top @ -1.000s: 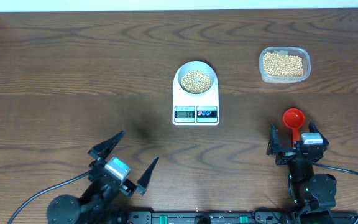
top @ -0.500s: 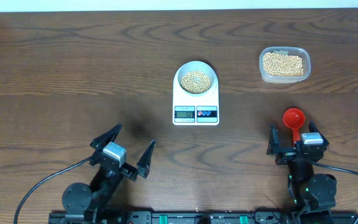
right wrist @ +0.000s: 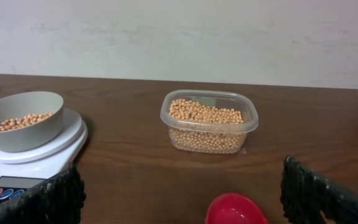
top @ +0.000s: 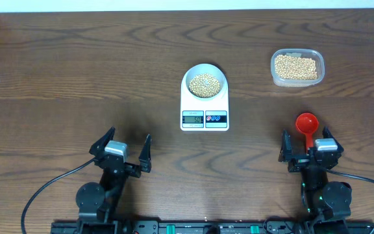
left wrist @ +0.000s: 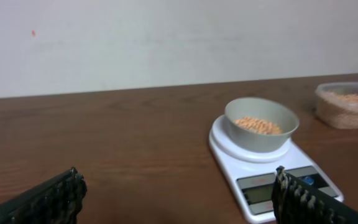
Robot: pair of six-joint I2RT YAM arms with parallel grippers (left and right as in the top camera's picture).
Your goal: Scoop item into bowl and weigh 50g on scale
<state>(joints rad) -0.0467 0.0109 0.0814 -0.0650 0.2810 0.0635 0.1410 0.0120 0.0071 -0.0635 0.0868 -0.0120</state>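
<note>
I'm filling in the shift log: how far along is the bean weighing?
Done: the bowl sits on the scale with beans in it. In hand: nothing; the left pincer and right pincer are open and empty, and the red scoop lies on the table by the right one. Left: confirming the weight; the display is too small to read, so more scooping from the clear container may be needed.

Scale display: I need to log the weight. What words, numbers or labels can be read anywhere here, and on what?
Display on the scale: digits show, too small and blurred to read.
Buttons on the scale: no readable marks.
Bowl, container, scoop: no text seen.
</note>
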